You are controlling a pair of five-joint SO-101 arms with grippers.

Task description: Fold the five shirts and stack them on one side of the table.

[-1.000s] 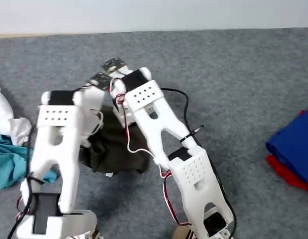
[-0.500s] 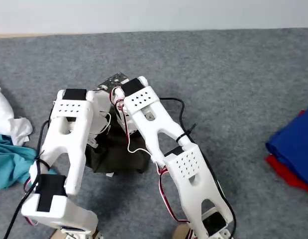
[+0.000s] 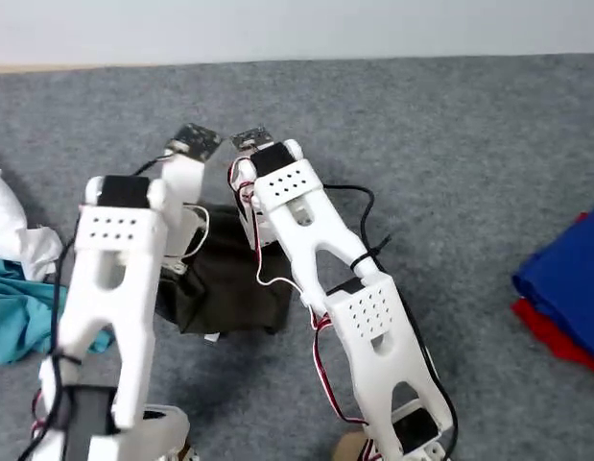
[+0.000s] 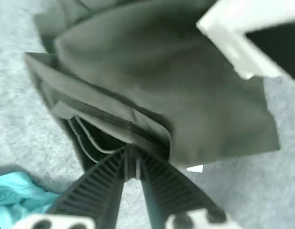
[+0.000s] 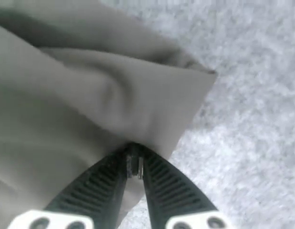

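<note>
- Grey, felt-like tabletop under everything.
- Nearest, at the front edge: bases of the left arm and right arm, side by side, both stretched away over the middle.
- Between and beneath them: dark olive shirt, bunched in several layers, near part resting on the tabletop, far edge hidden under the two wrists. Small white tag poking out at its near edge.
- Left tool: closed, pinching a folded edge of the dark olive shirt between ribbed black fingers. Stacked hem layers just past the tips, and a white part of the other arm above the cloth farther off.
- Right tool: closed as well, clamped on a corner of the same shirt. Cloth spreading away from the tips, bare tabletop just beside the corner.
- Off to the left edge: teal shirt, crumpled, close beside the left arm. White shirt touching it on the far side.
- Off to the right edge, well apart from both arms: blue shirt lying on top of a red shirt.
- Farthest: pale strip beyond the tabletop's far edge.
</note>
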